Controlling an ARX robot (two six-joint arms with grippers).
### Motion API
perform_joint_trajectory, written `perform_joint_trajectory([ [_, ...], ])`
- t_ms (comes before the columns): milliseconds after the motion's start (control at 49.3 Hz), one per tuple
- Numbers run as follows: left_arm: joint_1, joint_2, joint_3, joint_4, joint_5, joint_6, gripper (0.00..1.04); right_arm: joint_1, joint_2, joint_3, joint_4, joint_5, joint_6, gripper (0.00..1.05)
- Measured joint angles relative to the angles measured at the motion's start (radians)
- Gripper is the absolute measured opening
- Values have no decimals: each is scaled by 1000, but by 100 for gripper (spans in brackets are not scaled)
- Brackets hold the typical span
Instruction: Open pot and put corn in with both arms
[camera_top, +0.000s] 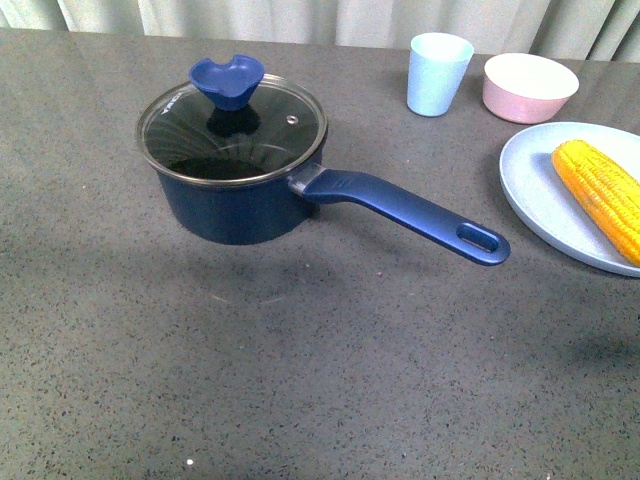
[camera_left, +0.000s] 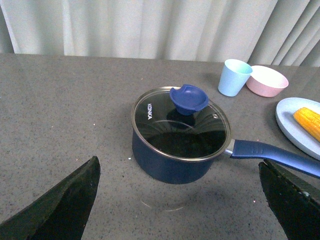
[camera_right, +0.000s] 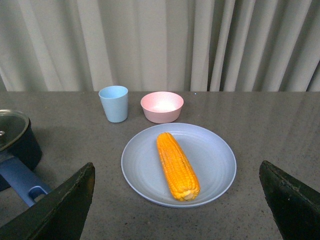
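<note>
The pot (camera_top: 235, 205), lid on, stands left of centre on the desk (camera_top: 300, 380), with open surface in front of it. The corn (camera_top: 600, 195) lies on a plate (camera_top: 540, 200) at right; the front view's edge cuts the plate off, so the room beyond it is unclear. The left claw (camera_left: 178, 162) and right claw (camera_right: 176, 164) both gape wide, holding nothing.

Pot (camera_top: 235, 205): dark navy saucepan, upright on the table (camera_top: 300, 380), left of centre in the front view.
Lid (camera_top: 270, 135): glass, metal-rimmed, seated flat on the pot — closed; blue knob (camera_top: 227, 80) on top.
Handle (camera_top: 410, 212): long, blue, oval hole near its end, pointing to the robot's right.
Corn (camera_top: 603, 195): yellow-orange cob, no husk, lying flat on a plate (camera_top: 540, 200) — right of the pot, clear of the handle.
Left gripper (camera_left: 178, 162): fingers spread wide, empty, facing the pot.
Right gripper (camera_right: 176, 165): fingers spread wide, empty, facing the corn.
</note>
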Motion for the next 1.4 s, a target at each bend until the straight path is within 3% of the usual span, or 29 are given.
perform_joint_trajectory([
  [162, -81, 270, 87, 164, -52, -12, 96, 0, 0, 0, 0, 0, 0, 96],
  [466, -165, 586, 249, 266, -112, -17, 96, 0, 0, 0, 0, 0, 0, 96],
  [1399, -212, 932, 568, 255, -208, 14, 96, 0, 0, 0, 0, 0, 0, 96],
])
